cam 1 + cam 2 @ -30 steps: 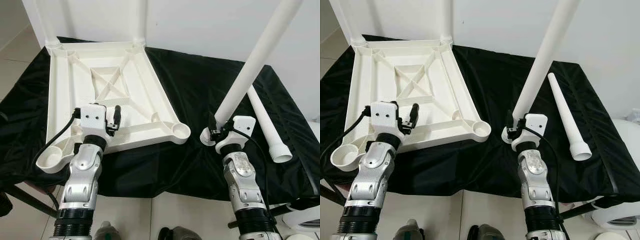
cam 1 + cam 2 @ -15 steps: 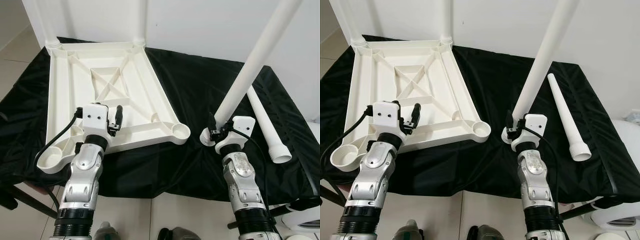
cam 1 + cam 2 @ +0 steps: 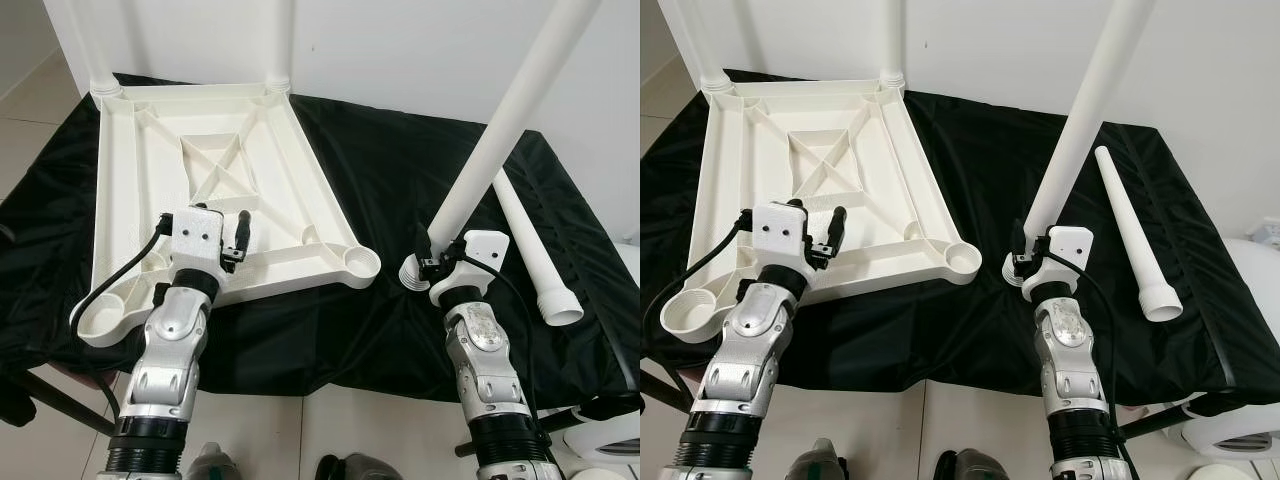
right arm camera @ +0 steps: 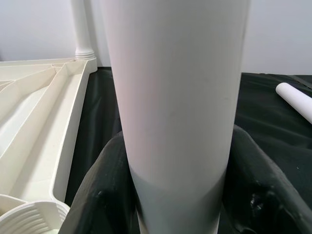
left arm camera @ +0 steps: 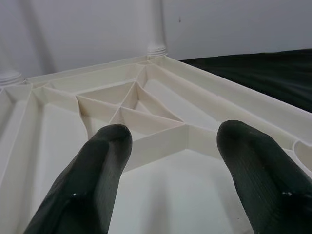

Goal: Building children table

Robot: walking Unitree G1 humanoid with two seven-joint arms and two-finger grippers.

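Observation:
The white children's tabletop [image 3: 290, 170] lies upside down on the black cloth. Two white legs [image 3: 280, 40] stand screwed into its far corners. Empty round sockets show at the near right corner [image 3: 358, 262] and the near left corner [image 3: 95, 320]. My left gripper [image 3: 237, 224] hovers open over the near ribs of the tabletop, with nothing between its fingers [image 5: 97, 161]. To the right, my right gripper [image 3: 430, 262] is shut on a third white leg [image 3: 510, 120]. That leg leans up and to the right, its threaded end [image 3: 412, 272] just right of the near right socket.
A fourth white leg [image 3: 530, 250] lies loose on the black cloth [image 3: 400, 170] at the right. A white wall stands behind. The cloth's front edge drops to tiled floor, and a white rounded object [image 3: 612, 440] sits at the lower right.
My left gripper has shifted slightly forward and right over the tabletop. The right gripper and its leg have held still.

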